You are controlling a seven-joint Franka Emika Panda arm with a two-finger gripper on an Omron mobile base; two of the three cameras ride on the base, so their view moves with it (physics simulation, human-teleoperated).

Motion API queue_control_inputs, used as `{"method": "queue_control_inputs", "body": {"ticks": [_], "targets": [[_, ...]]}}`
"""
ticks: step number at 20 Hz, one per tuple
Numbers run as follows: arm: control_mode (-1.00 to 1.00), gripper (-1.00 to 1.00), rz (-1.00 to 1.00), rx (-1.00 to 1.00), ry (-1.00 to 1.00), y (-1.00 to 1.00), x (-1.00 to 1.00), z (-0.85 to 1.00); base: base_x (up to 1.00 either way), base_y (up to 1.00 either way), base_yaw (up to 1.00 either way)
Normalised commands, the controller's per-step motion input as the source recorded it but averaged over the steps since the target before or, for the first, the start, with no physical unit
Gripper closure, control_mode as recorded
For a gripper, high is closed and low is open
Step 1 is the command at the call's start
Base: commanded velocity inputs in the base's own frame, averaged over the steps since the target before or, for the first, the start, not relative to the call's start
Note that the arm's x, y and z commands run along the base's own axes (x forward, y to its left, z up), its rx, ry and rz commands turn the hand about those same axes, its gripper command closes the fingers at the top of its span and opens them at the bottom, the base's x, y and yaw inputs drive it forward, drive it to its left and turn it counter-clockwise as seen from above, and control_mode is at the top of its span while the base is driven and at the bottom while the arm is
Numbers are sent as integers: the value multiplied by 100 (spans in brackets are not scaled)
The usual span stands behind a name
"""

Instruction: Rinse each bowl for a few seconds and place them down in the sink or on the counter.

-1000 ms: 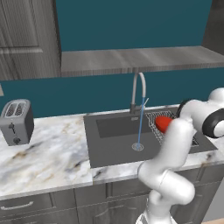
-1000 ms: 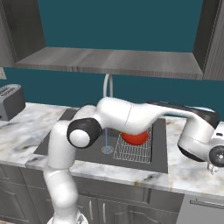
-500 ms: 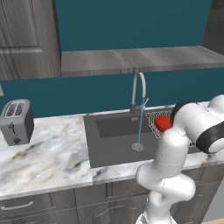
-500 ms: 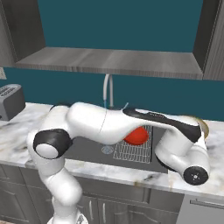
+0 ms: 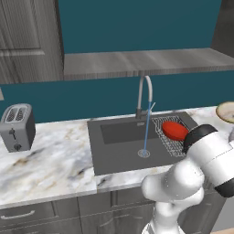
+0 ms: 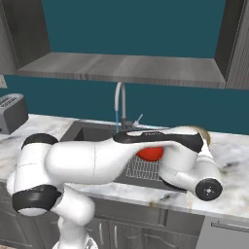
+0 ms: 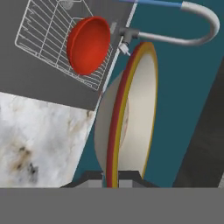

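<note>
My gripper (image 7: 111, 177) is shut on the rim of the pale tan bowl (image 7: 131, 118), which stands on edge and shows a red and yellow rim band. That tan bowl (image 5: 226, 111) hangs above the counter to the right of the sink (image 5: 119, 151), and peeks out behind my arm (image 6: 203, 133). The glossy red bowl (image 5: 174, 130) lies tilted in the wire basket (image 7: 43, 35) on the sink's right side; the same red bowl (image 6: 151, 153) (image 7: 88, 45) is apart from the gripper.
The arched silver faucet (image 5: 145, 93) pours a thin stream of water (image 5: 146, 132) onto the drain. A toaster (image 5: 17, 126) stands on the marble counter (image 5: 50, 160) at far left. A grey shelf (image 5: 137, 61) hangs above the sink.
My arm has swung and folded across the front of the sink, carrying the tan bowl a little toward the sink. The red bowl and the water stream are unchanged.
</note>
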Motion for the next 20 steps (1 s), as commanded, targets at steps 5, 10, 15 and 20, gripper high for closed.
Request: {"method": "queue_control_inputs", "body": {"ticks": [5,10,15,20], "targets": [[-100,100,10,-13,2,76,0,0,0,0,0],[-100,100,3,-5,0,83,6,-2,0,0,0],[-100,100,0,-4,9,74,32,-8,0,0,0],[-100,100,0,3,36,37,58,-5,0,0,0]]}}
